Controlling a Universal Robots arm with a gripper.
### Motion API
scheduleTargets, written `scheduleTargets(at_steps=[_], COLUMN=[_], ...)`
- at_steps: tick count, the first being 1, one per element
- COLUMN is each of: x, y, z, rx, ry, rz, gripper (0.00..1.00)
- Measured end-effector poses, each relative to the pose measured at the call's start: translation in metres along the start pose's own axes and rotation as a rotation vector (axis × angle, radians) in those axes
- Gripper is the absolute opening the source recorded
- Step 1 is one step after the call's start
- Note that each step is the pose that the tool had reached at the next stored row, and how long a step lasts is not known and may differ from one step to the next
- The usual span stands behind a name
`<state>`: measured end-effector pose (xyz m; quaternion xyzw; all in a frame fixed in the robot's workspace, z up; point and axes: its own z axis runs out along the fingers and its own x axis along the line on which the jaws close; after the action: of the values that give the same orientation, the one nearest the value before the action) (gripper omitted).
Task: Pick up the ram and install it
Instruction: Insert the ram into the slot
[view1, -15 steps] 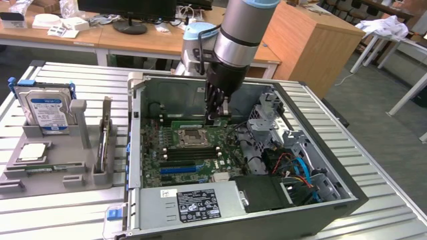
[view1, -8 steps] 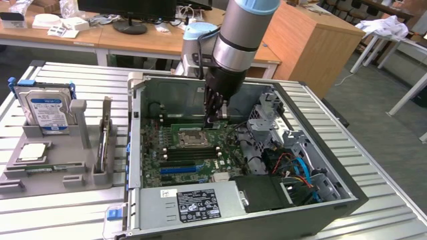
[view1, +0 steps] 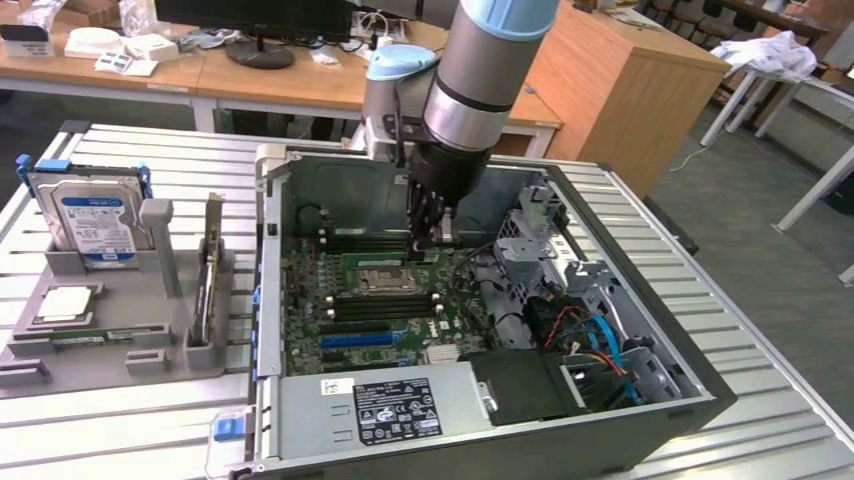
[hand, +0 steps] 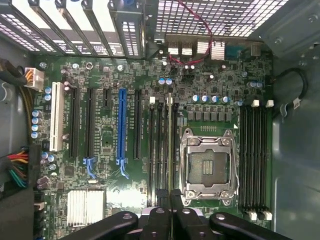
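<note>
1. Wrist view: your gripper (hand: 169, 194) has its jaws pinched on the ram (hand: 170, 140), edge-on over the memory slots (hand: 159, 145) beside the CPU socket (hand: 207, 165).
2. Case walls (view1: 334, 185) ring the board; the top stands open.
3. Count: two rams, one blue slot (hand: 121, 125).

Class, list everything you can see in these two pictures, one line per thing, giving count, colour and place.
table: one, silver, slatted, under everything
computer case: one, dark grey, open, on the table
motherboard: one, green, inside the case
CPU socket: one, silver frame, on the motherboard
memory slots: two banks, black, either side of the socket
expansion slot: one, blue, on the motherboard
power supply: one, grey, black label, in a case corner
hard drive: one, silver, upright in a grey holder, exterior view's left
ram: two, green, one edge-on along a memory slot, one in the grey holder
gripper: one, black, fingers shut on the ram
</note>
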<state>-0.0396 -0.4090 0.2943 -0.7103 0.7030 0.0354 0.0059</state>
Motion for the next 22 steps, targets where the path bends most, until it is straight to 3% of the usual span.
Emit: scheduleTargets(at_steps=[18, 22], x=[0.0075, 0.0078], y=[0.0001, -0.0001], z=[-0.0004, 0.0034], rx=[0.0001, 0.0], ry=[-0.0001, 0.0], rz=[0.0, 0.0], gripper=[0.12, 0.12])
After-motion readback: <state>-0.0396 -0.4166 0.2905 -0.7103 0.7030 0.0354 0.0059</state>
